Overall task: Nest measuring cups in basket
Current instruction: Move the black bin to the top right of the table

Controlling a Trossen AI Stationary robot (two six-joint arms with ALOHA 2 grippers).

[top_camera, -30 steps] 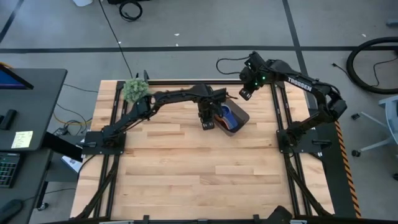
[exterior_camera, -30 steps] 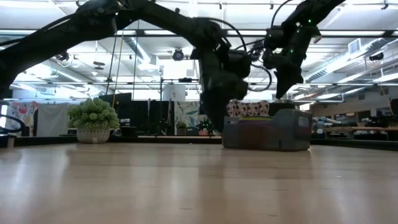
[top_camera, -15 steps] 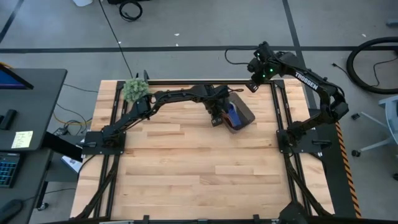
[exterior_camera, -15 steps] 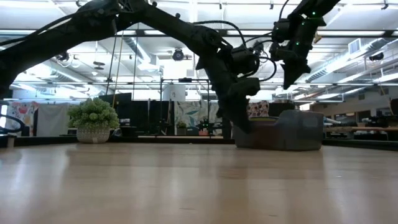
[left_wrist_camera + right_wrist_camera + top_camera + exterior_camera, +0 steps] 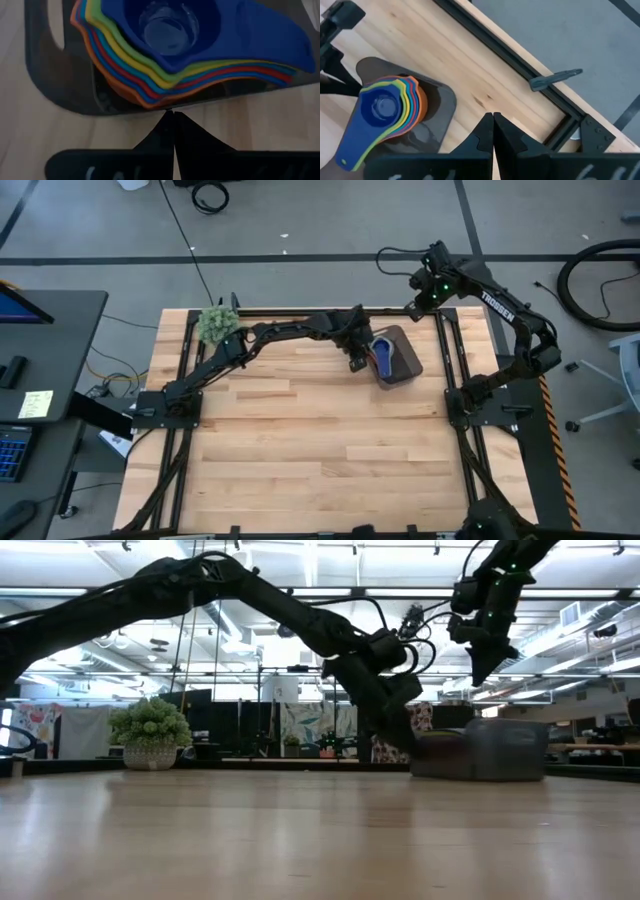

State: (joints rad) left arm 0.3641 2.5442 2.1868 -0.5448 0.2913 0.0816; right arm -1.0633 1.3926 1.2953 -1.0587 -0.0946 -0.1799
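The dark grey basket (image 5: pixel 406 361) stands on its base near the table's far right, also in the low view (image 5: pixel 490 750). The measuring cups (image 5: pixel 175 30) sit nested inside it, a dark blue one on top, with yellow, green, light blue, red and orange rims showing below (image 5: pixel 385 112). My left gripper (image 5: pixel 172 114) is shut, with its tips at the basket's left wall (image 5: pixel 358 363). My right gripper (image 5: pixel 493 116) is shut and hangs in the air over the far right corner (image 5: pixel 413 307), apart from the basket. My left gripper meets the basket's outer wall (image 5: pixel 150 107) with its shut fingertips (image 5: pixel 169 117), at the side toward the table's left. The fingers come slanting down from the left. The basket stands flat on the table, with the cups inside it.
A fuzzy green plant ball (image 5: pixel 216 325) sits at the far left corner (image 5: pixel 150 730). Black frame rails (image 5: pixel 520 65) run along the far and right edges close to the basket. The wooden table (image 5: pixel 300 450) stretches toward the near edge. A desk with a keyboard stands left of the table.
My left gripper has moved toward the table's right and slightly far, staying shut. The basket with its cups has slid along the table ahead of it, toward the right edge, and has turned a little. My right gripper has drawn back toward the far right corner and risen.
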